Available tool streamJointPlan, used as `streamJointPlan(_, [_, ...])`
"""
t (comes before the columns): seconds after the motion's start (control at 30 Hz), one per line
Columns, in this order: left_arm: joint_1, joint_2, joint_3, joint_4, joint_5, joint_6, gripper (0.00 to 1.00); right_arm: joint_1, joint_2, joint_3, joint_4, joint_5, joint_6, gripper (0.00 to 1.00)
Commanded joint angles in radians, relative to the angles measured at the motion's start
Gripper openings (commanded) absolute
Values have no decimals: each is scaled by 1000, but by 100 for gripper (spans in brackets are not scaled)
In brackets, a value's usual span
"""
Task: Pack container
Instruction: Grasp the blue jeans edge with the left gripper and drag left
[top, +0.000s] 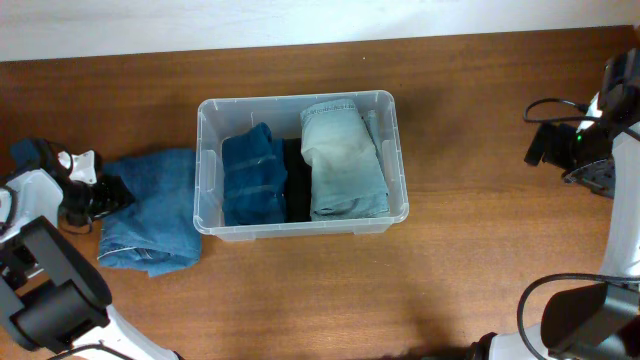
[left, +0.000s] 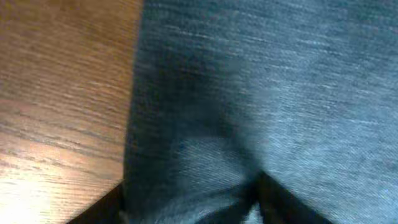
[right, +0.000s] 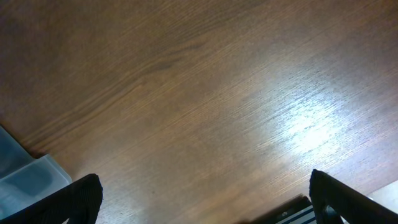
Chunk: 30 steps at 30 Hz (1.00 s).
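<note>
The clear plastic container (top: 298, 99) stands mid-table. It holds folded dark blue jeans (top: 252, 180) at the left, a black garment (top: 296, 185) in the middle and light blue jeans (top: 342, 160) at the right. Another pair of blue jeans (top: 152, 218) lies on the table left of the container. My left gripper (top: 112, 193) is at their left edge; in the left wrist view its fingers (left: 189, 202) are closing on a bunched fold of the denim (left: 267, 93). My right gripper (top: 540, 148) is open and empty (right: 202, 199) above bare wood, far right of the container.
The brown wooden table (top: 450, 280) runs to a white wall at the back. A corner of the container (right: 25, 177) shows at the lower left of the right wrist view. Black cables (top: 555, 105) hang by the right arm.
</note>
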<state>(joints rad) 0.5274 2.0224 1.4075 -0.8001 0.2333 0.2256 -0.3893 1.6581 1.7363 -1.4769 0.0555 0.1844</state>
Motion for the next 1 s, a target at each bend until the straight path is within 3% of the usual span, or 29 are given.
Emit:
streamJointPlan(0.0, [-4, 25, -38, -1, -38, 15, 48, -5, 0, 6, 0, 9, 3, 98])
streamJointPlan(0.17, [0, 25, -38, -5, -39, 15, 47, -5, 0, 6, 0, 9, 3, 99])
streamJointPlan(0.2, [0, 25, -38, -8, -39, 15, 42, -5, 0, 6, 0, 9, 3, 98])
streamJointPlan(0.23, [0, 25, -38, -8, -39, 15, 37, -5, 0, 6, 0, 9, 3, 99])
streamJointPlan(0.3, [-1, 24, -35, -9, -39, 15, 8, -5, 0, 6, 0, 9, 3, 98])
streamJointPlan(0.33, [-1, 24, -29, -16, -39, 15, 1, -5, 0, 6, 0, 9, 3, 98])
streamJointPlan(0.8, [4, 21, 276, -277, -53, 15, 0, -5, 0, 6, 0, 9, 3, 98])
streamJointPlan(0.97, [4, 21, 370, -343, 23, 14, 1, -5, 0, 6, 0, 9, 3, 98])
